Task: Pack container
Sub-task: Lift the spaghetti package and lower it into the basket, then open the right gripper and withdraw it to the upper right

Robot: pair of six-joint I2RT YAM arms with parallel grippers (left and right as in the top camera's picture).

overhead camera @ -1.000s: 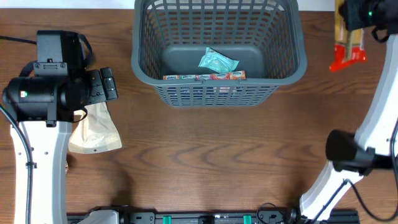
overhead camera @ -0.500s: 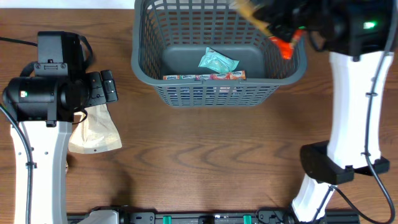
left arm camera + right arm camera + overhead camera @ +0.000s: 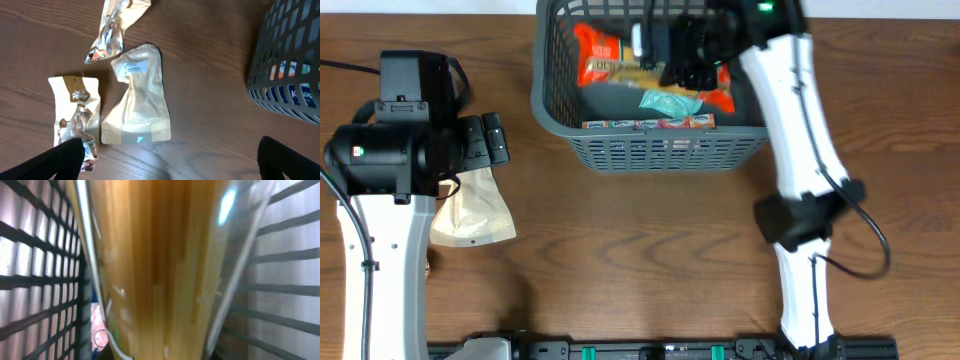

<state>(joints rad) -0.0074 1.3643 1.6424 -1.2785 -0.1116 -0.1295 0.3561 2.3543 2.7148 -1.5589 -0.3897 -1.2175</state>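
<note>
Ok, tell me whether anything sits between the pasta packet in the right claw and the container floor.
Nothing bars it: the right claw holds the pasta packet between the walls of the container. Only a teal pouch and a long bar packet lie on the floor below.

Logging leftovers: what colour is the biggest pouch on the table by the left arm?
The pouch is pale tan with a white label; clearest from left wrist.

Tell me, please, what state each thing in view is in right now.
container: upright, partly packed.
spaghetti packet: gripped, inside the container.
right gripper: shut on spaghetti packet.
left gripper: open, empty, above the table.
teal packet: lying in the container.
beige pouch: flat on the table.
brown pouch: flat on the table.
</note>
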